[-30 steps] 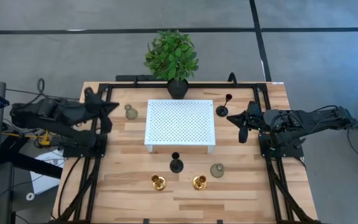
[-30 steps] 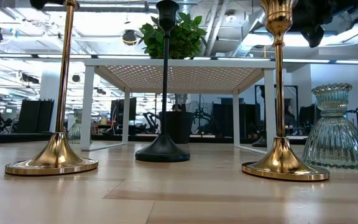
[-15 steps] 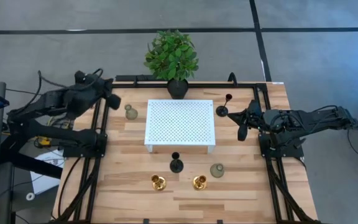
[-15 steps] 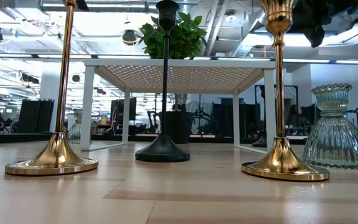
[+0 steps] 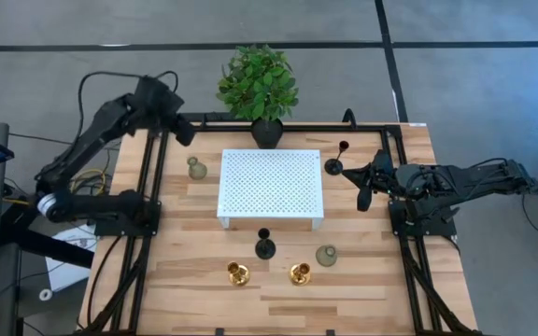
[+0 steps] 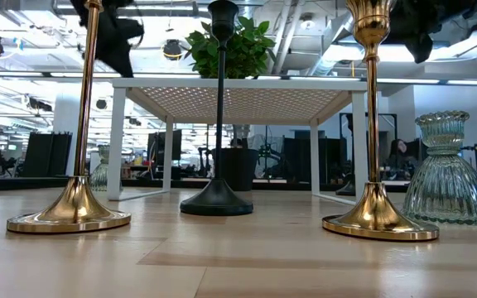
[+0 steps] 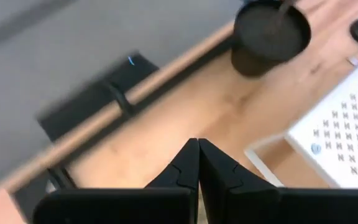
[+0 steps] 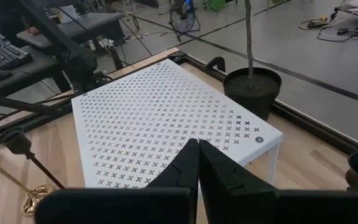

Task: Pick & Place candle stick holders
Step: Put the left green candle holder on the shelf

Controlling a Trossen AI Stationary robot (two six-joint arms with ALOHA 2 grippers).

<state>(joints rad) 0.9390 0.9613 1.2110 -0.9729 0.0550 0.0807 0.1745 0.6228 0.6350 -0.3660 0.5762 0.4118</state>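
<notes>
Six candle stick holders stand on their bases on the wooden table. One black holder (image 5: 341, 159) is right of the white platform and one (image 5: 265, 245) in front of it. One grey-green holder (image 5: 195, 168) is left of the platform and one (image 5: 326, 256) near the front. Two gold holders (image 5: 239, 273) (image 5: 299, 273) stand at the front. My left gripper (image 5: 185, 132) is shut and empty, raised over the table's far left corner; its wrist view (image 7: 197, 149) shows the fingers closed. My right gripper (image 5: 363, 193) is shut and empty, right of the platform (image 8: 197, 149).
The white perforated platform (image 5: 271, 185) stands mid-table on legs. A green plant in a black pot (image 5: 266, 131) stands at the far edge behind it. Black frame rails (image 5: 148, 243) run along both table sides. In the low view the front holders (image 6: 217, 194) stand close to the camera.
My left arm has lifted from its low place at the table's left edge. Its gripper has gone up and toward the far edge and the plant, staying shut.
</notes>
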